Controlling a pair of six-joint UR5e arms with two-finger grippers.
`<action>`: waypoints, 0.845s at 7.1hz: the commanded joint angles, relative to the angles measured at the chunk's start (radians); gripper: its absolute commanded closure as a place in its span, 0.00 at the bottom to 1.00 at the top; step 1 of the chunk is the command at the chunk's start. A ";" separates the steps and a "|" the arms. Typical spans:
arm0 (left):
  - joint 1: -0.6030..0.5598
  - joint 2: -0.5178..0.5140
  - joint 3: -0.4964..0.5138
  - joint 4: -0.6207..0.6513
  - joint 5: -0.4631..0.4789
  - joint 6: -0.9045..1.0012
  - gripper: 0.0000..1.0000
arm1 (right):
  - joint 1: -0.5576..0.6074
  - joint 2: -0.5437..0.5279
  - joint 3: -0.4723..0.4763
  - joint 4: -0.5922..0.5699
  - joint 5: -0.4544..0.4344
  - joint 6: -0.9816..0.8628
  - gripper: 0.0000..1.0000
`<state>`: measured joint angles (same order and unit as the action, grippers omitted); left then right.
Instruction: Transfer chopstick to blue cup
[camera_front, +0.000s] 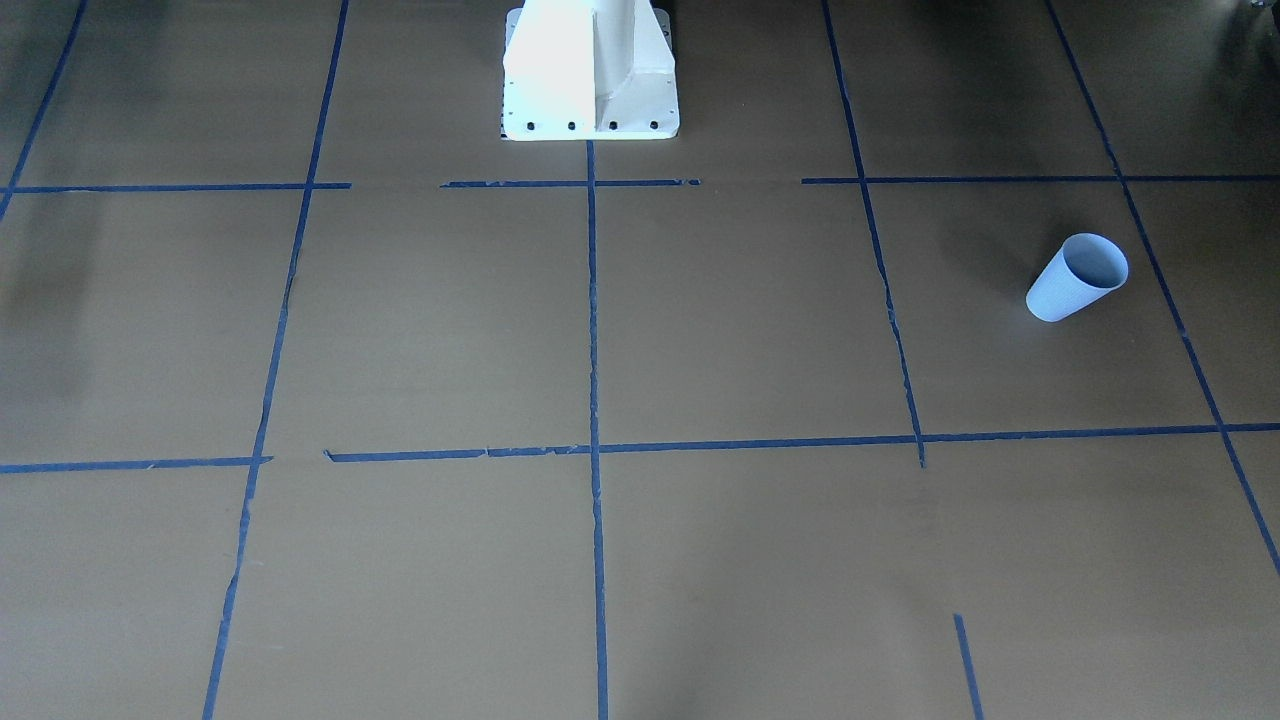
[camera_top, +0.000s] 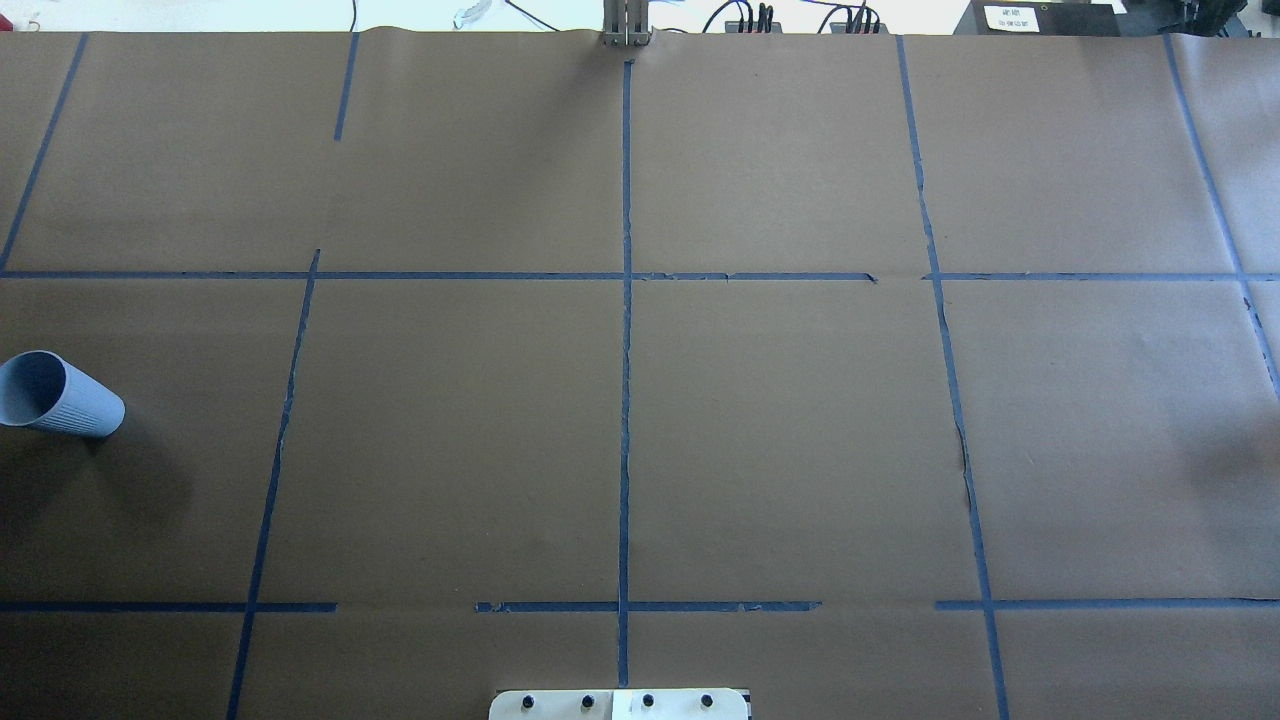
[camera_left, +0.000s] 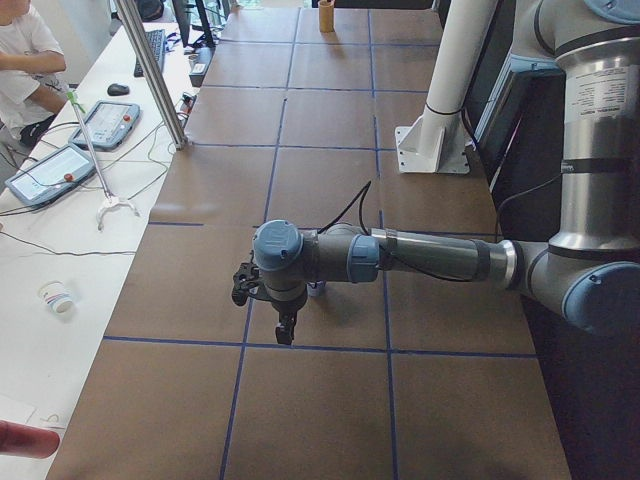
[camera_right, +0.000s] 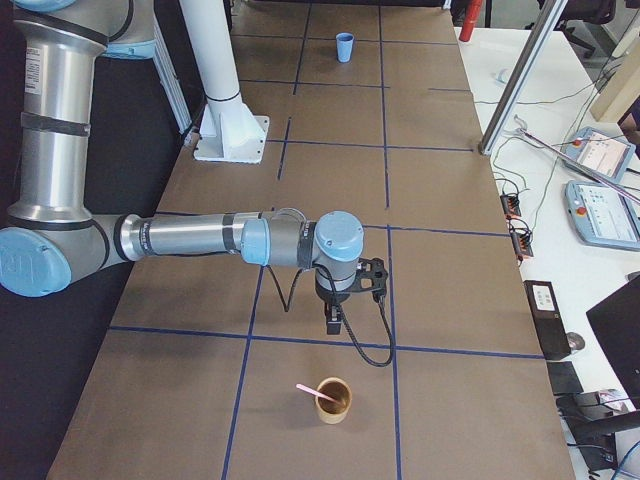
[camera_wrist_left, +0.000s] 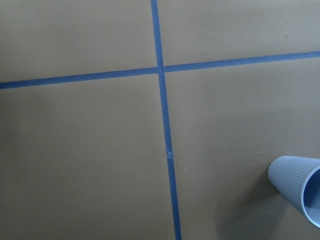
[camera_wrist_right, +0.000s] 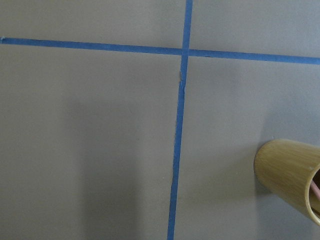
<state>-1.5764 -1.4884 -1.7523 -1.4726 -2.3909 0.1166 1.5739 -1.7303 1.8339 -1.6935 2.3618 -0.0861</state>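
1. While the slim pink chopstick (camera_right: 315, 393) leans inside the round bamboo holder (camera_right: 334, 400) at the robot's right end of the brown paper-covered worktop (camera_top: 780, 450), I log the transfer as not begun.
2. Ribbed pale-blue plastic cup (camera_top: 55, 395): upright at the opposite, left end, well apart from the holder. It is empty as far as its mouth shows.
3. Right gripper (camera_right: 333, 325): hangs pointing down near the holder, clear of it. It appears in the side camera only, so I cannot tell whether the jaws are spread or pressed together.
4. Left gripper (camera_left: 285, 337): hangs pointing down near the cup. It too appears in a side camera only, so I cannot tell how its jaws stand.
5. Outstanding, in my judgement: grasp the chopstick, lift it out, carry it the length of the worktop (likely with a hand-over) and drop it into the cup.
6. Hidden or cut off:
   - Neither arm shows in the overhead or front views.
   - Neither wrist camera shows any fingers.
   - The right wrist view crops the holder, leaving only a sliver of pink.
   - The left wrist view crops the cup.
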 joint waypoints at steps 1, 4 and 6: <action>0.001 -0.001 -0.004 0.000 -0.004 -0.008 0.00 | 0.000 0.000 0.001 0.000 0.001 0.000 0.00; 0.001 0.004 -0.007 0.000 -0.002 -0.008 0.00 | 0.000 0.002 0.001 0.000 0.001 0.000 0.00; 0.001 0.008 -0.009 0.000 -0.008 0.003 0.00 | 0.000 0.000 0.004 0.000 0.001 -0.001 0.00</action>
<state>-1.5755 -1.4819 -1.7599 -1.4726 -2.3948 0.1144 1.5738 -1.7291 1.8380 -1.6935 2.3630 -0.0863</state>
